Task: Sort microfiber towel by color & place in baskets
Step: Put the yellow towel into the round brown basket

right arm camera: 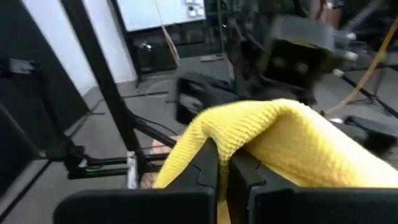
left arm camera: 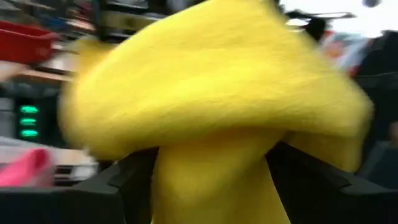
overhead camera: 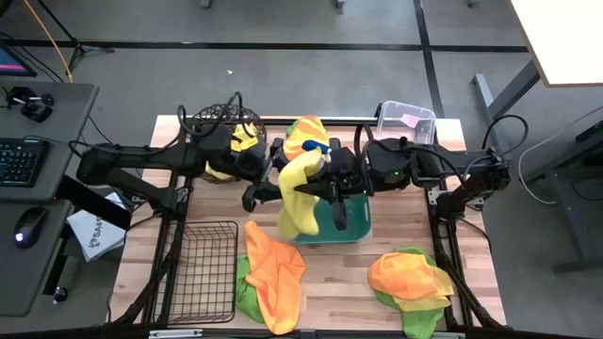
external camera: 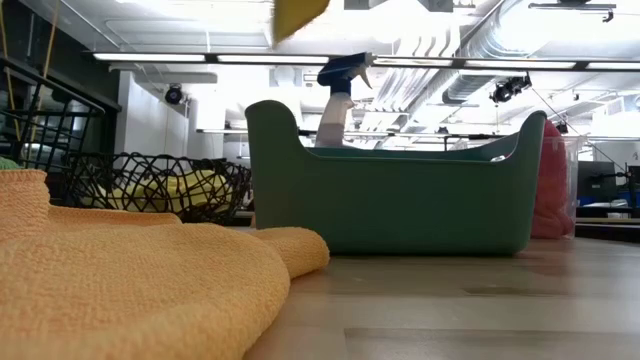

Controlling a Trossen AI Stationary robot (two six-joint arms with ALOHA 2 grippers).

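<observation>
In the high view a desk with a keyboard (overhead camera: pixel 17 160) and mouse (overhead camera: pixel 28 226) sits at the left edge of the frame, beside the wooden table (overhead camera: pixel 344 287). Two heaps of loose towels lie along the table's lower edge: an orange towel (overhead camera: pixel 275 273) over a green towel (overhead camera: pixel 247 290) at lower centre, and an orange-and-green heap (overhead camera: pixel 412 282) at lower right. In the low view the near orange cloth fills the lower left and hides much of the table behind it. The round wire basket (overhead camera: pixel 219 118) at upper left holds yellow cloth (overhead camera: pixel 245 141), seen through its mesh in the low view. The rectangular wire basket (overhead camera: pixel 203 273) at lower left shows nothing inside. The teal tub (overhead camera: pixel 350 224) stands at centre, largely covered by the arms; a spray bottle (external camera: pixel 340 95) rises just behind it in the low view. The clear bin (overhead camera: pixel 407 118) at upper right holds something pink (overhead camera: pixel 412 120). Both arms reach in from the sides and meet at centre over the tub. The left gripper (overhead camera: pixel 279 185) is part open around, and the right gripper (overhead camera: pixel 325 179) clamps, the same yellow towel (overhead camera: pixel 300 193), which hangs between them, raised off the table and drooping over the tub's left end. The right wrist view shows the fabric pinched between that arm's dark fingers; the left shows it between open fingers.
</observation>
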